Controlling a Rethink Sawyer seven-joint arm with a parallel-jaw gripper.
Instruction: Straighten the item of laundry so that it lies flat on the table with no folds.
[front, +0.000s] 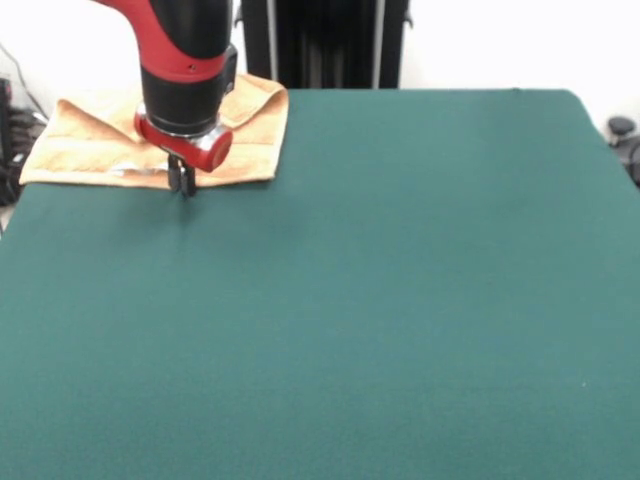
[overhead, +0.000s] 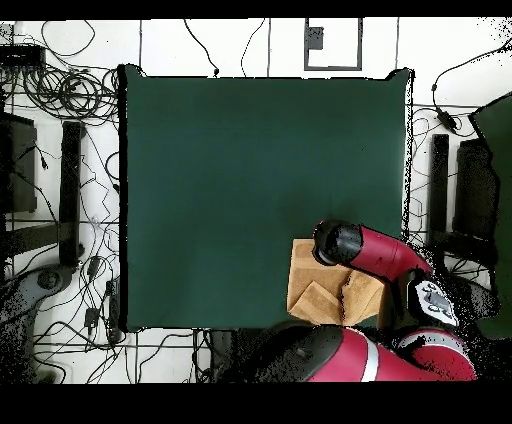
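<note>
The orange-tan towel (front: 90, 140) lies crumpled at the table's far left corner in the front view, with its far right corner folded over. In the overhead view the towel (overhead: 318, 292) sits at the lower right edge of the table, with folded flaps showing. My gripper (front: 183, 186) hangs from the red and black arm, and its narrow tips stand close together right at the towel's near hem, over the green table (front: 400, 300). I cannot tell whether cloth is pinched between them. In the overhead view the arm's wrist (overhead: 338, 243) hides the tips.
The green table (overhead: 250, 180) stretches wide beyond the towel. The towel's left end reaches the table's left edge in the front view. Cables and black stands lie on the floor around the table (overhead: 60, 95).
</note>
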